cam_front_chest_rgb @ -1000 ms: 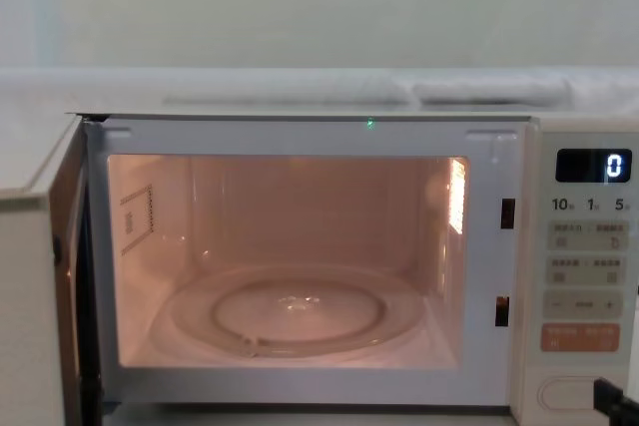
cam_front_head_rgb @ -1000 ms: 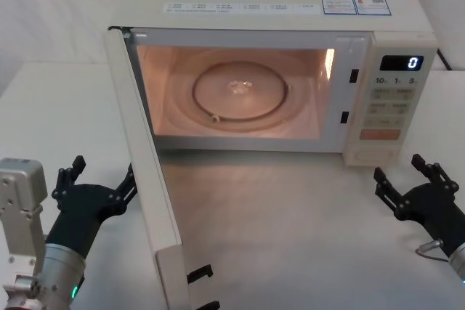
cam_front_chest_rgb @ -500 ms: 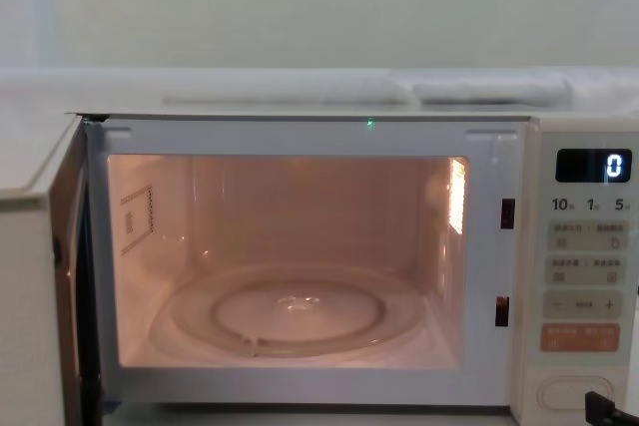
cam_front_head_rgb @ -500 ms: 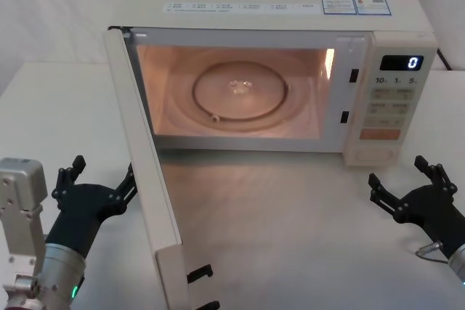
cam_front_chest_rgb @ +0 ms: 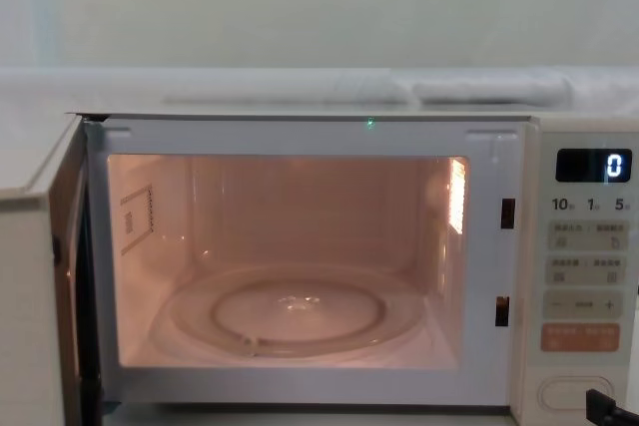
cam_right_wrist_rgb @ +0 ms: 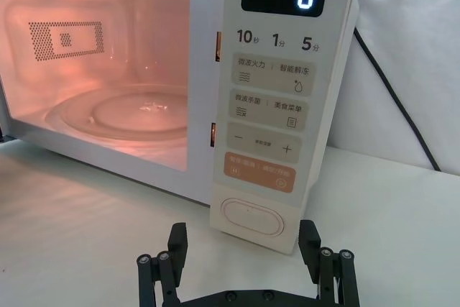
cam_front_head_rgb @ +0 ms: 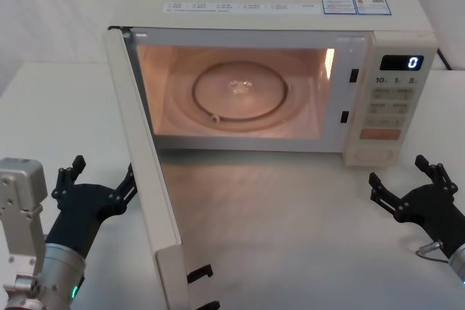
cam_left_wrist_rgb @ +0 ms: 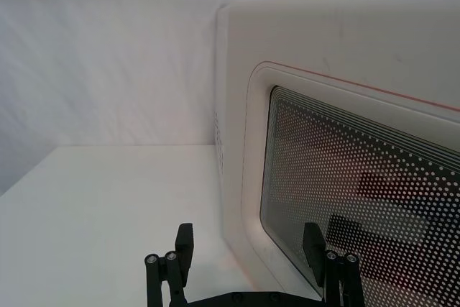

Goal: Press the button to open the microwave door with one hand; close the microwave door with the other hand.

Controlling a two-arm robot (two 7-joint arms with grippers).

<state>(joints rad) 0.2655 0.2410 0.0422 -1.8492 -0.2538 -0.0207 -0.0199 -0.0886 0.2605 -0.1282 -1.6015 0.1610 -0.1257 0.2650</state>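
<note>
Between both grippers — left (cam_front_head_rgb: 98,179), right (cam_front_head_rgb: 407,183), jaws wide — stands the swung-out microwave door (cam_front_head_rgb: 145,179).

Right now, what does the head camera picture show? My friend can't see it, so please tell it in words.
A cream microwave stands with the microwave door swung wide open toward the left, its inside lit orange around a glass turntable. The left gripper hangs open just outside the door, and the right gripper hangs open below the button.

A staged test bench: a lone microwave (cam_front_head_rgb: 290,49) on a bare white table (cam_front_head_rgb: 290,237) against white drapes (cam_left_wrist_rgb: 108,70).
</note>
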